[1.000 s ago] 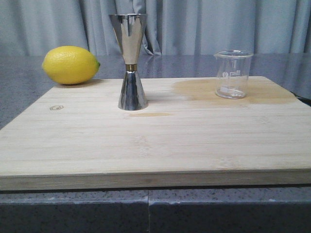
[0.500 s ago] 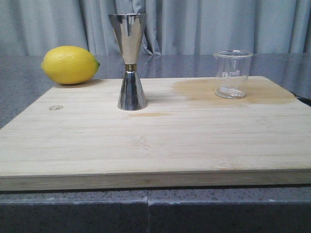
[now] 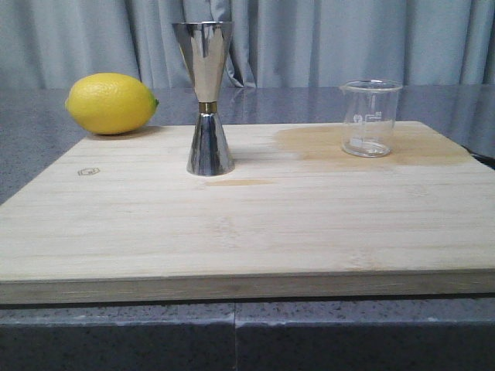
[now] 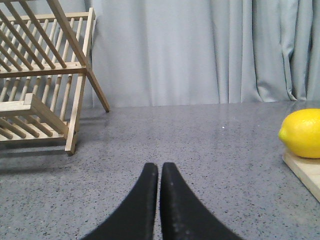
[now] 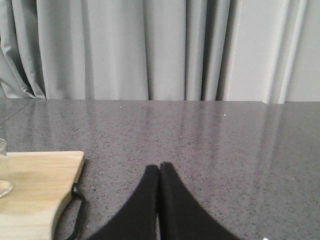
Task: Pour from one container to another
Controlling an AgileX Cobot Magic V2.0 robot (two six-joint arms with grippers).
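Observation:
A small clear glass beaker (image 3: 371,118) stands upright at the back right of the wooden board (image 3: 247,232), on a damp-looking stain. A tall steel hourglass jigger (image 3: 207,97) with a gold waist band stands upright at the board's back middle-left. Neither gripper shows in the front view. My left gripper (image 4: 159,168) is shut and empty above grey counter, left of the board. My right gripper (image 5: 159,166) is shut and empty above the counter, right of the board; a sliver of the beaker (image 5: 3,170) shows at that view's edge.
A yellow lemon (image 3: 111,103) lies on the board's back left corner, also the lemon (image 4: 301,133) in the left wrist view. A wooden dish rack (image 4: 42,80) stands further left. A black loop handle (image 5: 75,210) hangs off the board's right end. Grey curtains close the back.

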